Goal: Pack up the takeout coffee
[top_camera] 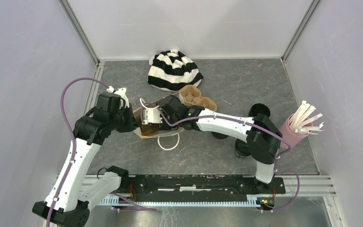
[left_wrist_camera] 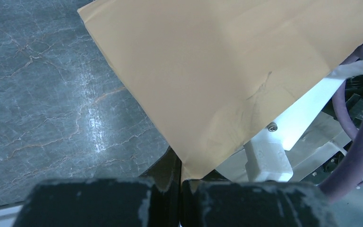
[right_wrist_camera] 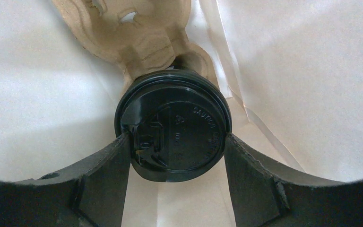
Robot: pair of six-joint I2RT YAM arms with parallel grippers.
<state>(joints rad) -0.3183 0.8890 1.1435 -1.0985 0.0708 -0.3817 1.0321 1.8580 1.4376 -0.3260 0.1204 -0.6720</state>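
A brown paper bag (top_camera: 144, 128) lies left of the table's middle. My left gripper (top_camera: 133, 122) is shut on a corner of its rim; in the left wrist view the bag (left_wrist_camera: 217, 71) is pinched between the closed jaws of the left gripper (left_wrist_camera: 180, 182). My right gripper (right_wrist_camera: 176, 140) reaches inside the bag. Its two fingers press the sides of a black coffee cup's lid (right_wrist_camera: 175, 127). The cup sits against a brown moulded carrier (right_wrist_camera: 137, 33). A round black thing (top_camera: 260, 110) behind the right arm looks like a second cup.
A moulded carrier (top_camera: 197, 97) shows just behind the right wrist. A black-and-white striped hat (top_camera: 174, 70) lies at the back. A pink cup with white sticks (top_camera: 295, 130) stands at the right. A white bag handle loop (top_camera: 169, 142) lies on the table.
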